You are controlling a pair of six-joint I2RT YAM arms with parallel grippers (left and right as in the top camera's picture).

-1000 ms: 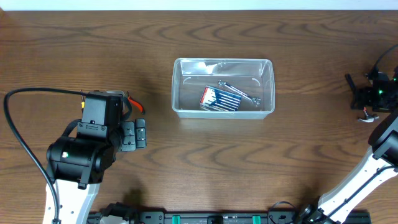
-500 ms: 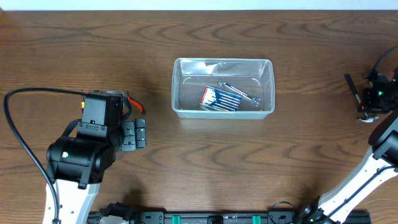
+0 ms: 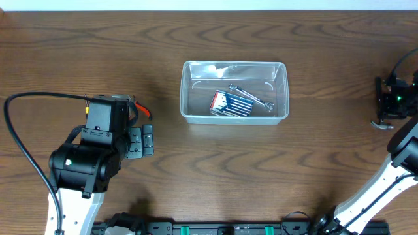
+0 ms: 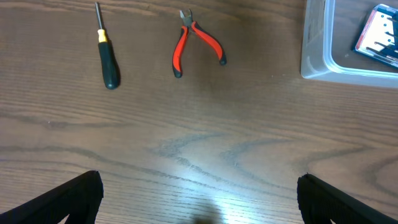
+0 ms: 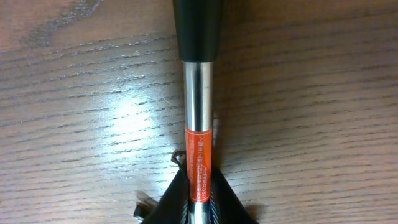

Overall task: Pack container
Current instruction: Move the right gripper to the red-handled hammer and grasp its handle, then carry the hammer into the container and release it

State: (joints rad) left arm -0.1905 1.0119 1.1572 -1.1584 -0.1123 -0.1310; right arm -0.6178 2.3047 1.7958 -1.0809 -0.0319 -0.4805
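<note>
The clear container (image 3: 234,92) is lying mid-table (image 3: 196,170), long axis left-right, ringed by bare wood. A blue case (image 3: 231,104) and wrench (image 3: 251,96) are being held inside it. Well left, the left gripper (image 4: 198,199) is spread open. Far right, a tool (image 5: 199,118) is being clamped by the right gripper (image 5: 198,202).

Container (image 3: 234,93): middle of counter (image 3: 215,176), toward the far edge.
In container: bit case (image 3: 230,104) on the floor; wrench (image 3: 251,96) right of and behind the case.
Screwdriver (image 4: 106,52): on counter, left of pliers (image 4: 196,42).
Pliers: between screwdriver and container.
Left pincer (image 3: 141,141): near left of container.
Right pincer (image 3: 385,108): far right edge, around a rod tool (image 5: 199,93).
</note>
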